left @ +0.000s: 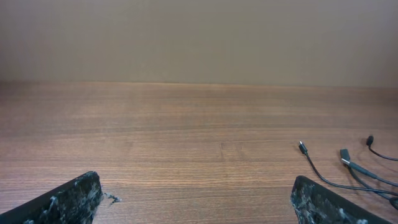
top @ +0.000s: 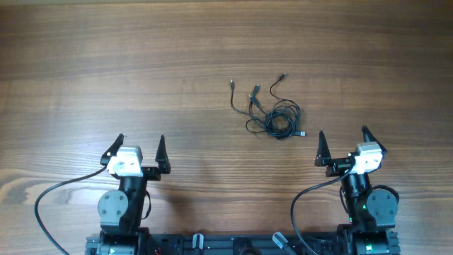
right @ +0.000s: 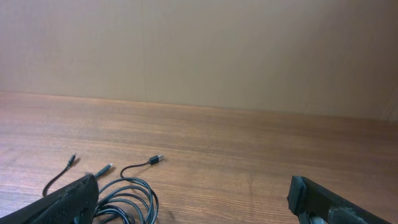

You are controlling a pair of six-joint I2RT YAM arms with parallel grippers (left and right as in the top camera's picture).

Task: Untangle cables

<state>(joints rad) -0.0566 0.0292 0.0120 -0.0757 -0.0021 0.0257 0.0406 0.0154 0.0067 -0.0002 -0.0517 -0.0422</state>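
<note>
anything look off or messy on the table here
Only the cables: thin black cords bunched in overlapping coils right of centre on the table, plug ends poking out in different directions. Nothing looks spilled or broken. The left fingers show whitish scuff flecks.
</note>
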